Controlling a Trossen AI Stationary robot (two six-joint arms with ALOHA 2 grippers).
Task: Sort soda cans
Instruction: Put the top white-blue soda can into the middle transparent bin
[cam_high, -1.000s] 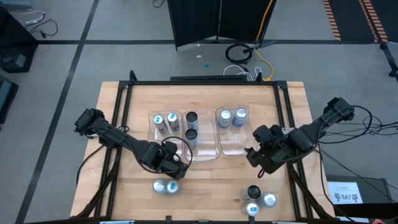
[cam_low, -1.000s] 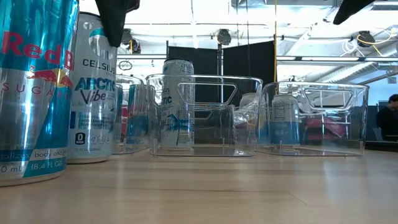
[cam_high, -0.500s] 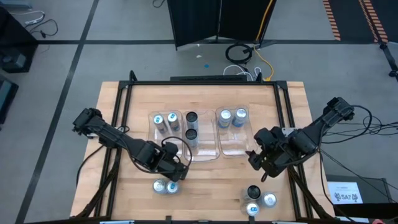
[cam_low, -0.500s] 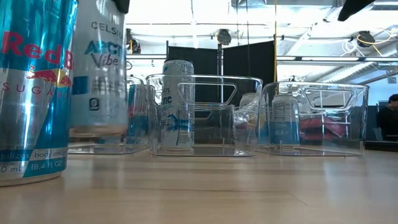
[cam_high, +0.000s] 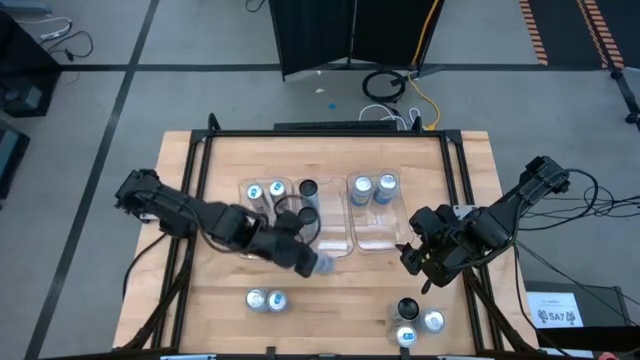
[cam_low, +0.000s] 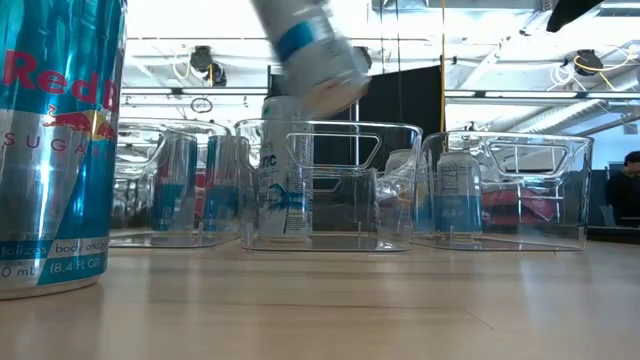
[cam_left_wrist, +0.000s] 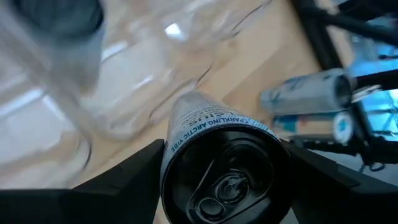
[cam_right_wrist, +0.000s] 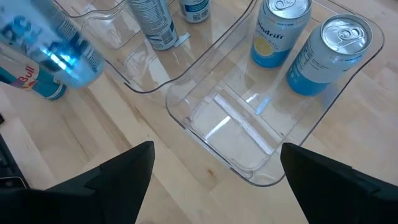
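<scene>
My left gripper (cam_high: 303, 258) is shut on a silver-and-blue, dark-topped soda can (cam_left_wrist: 221, 163), in the air by the near edge of the middle clear tray (cam_high: 322, 248). The can shows tilted and high in the low view (cam_low: 312, 48). My right gripper (cam_high: 414, 262) hovers open above the near end of the right tray (cam_right_wrist: 231, 140) and touches nothing. Two blue-marked cans (cam_high: 265, 193) stand in the left tray, two dark-topped cans (cam_high: 307, 200) in the middle one, and two cans (cam_high: 372, 187) in the right one. My left gripper pinches the can between its two fingers (cam_left_wrist: 124, 180), one on each side of the wall just below the dark top (cam_left_wrist: 186, 134). The can is lifted clear and tilted. Its top faces the wrist camera and its bottom end (cam_high: 321, 265) points toward the table's right.
Two cans (cam_high: 265, 299) stand on the wood near the table's near edge on the left, and three more (cam_high: 416, 320) near the right. One Red Bull can (cam_low: 55, 140) fills the low view's left side. Bare wood lies between these groups.
My left gripper has lifted the dark-topped can off the table beside the near-left pair. It has carried the can up, to the right and toward the middle tray. The can stood upright and is now tilted.
</scene>
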